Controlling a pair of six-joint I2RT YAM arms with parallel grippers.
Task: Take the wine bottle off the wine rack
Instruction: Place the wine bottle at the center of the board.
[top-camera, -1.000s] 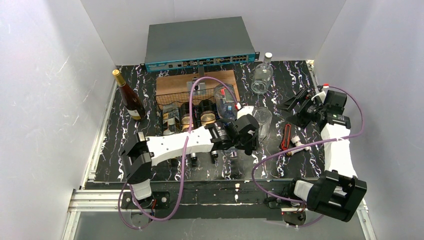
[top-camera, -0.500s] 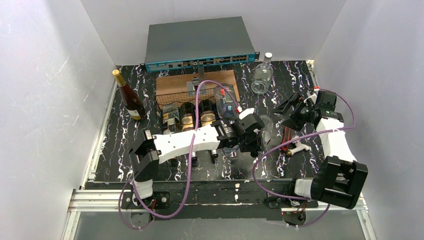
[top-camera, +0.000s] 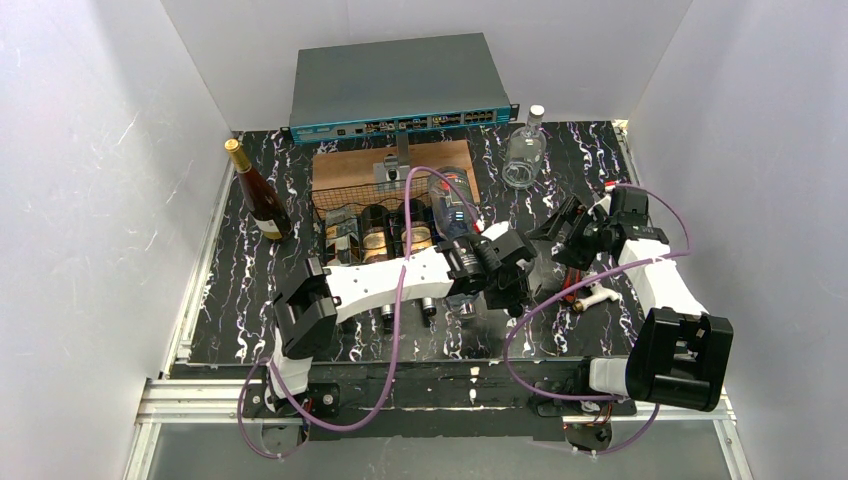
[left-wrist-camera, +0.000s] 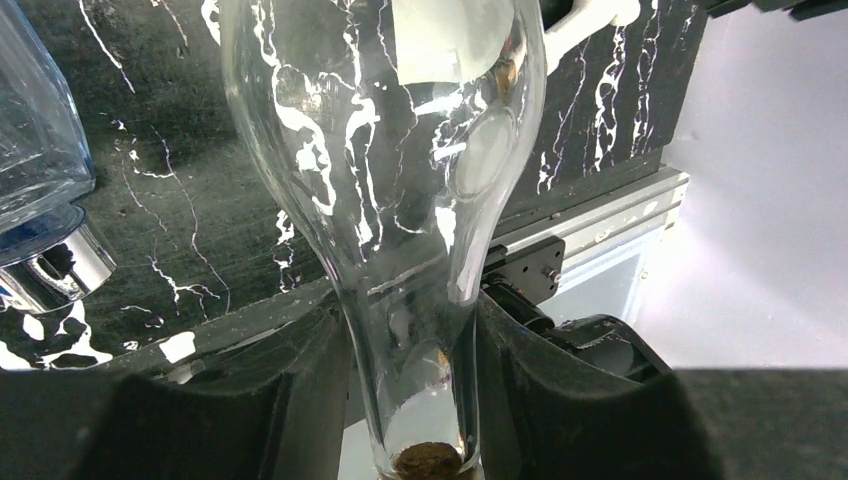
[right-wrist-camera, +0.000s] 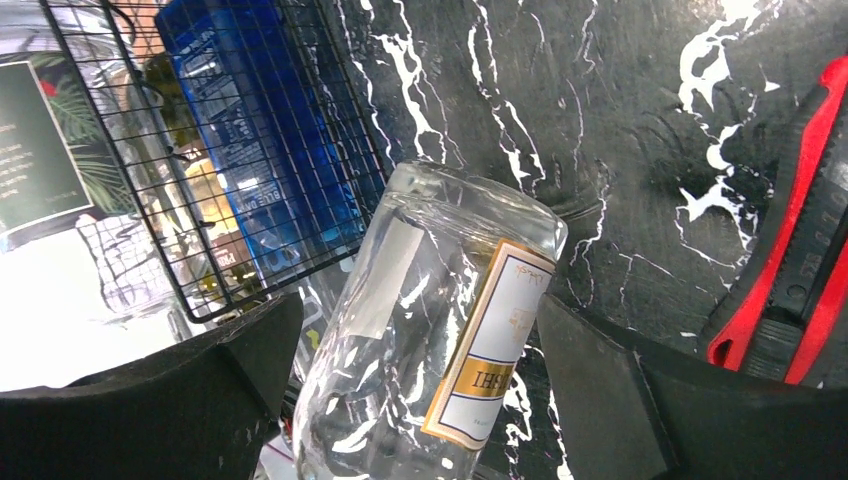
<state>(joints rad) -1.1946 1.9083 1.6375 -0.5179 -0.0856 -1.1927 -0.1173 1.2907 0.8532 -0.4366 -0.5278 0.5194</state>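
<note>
A clear glass wine bottle with a cork and a white-and-gold label is off the black wire wine rack, just right of it. My left gripper is shut on the bottle's neck, with one black finger pressed on each side. In the top view the left gripper is in front of the rack's right end. My right gripper stands open around the bottle's body, with a gap on both sides. From above, the right gripper faces the left one.
The rack holds several dark bottles and a blue one, in front of a wooden board. An amber bottle stands far left and a clear decanter at the back. A red-handled tool lies right of the bottle. A network switch sits behind.
My right arm has swung left from the table's right side, and its open fingers now straddle the bottle's body. The left arm has shifted slightly right, still holding the neck.
</note>
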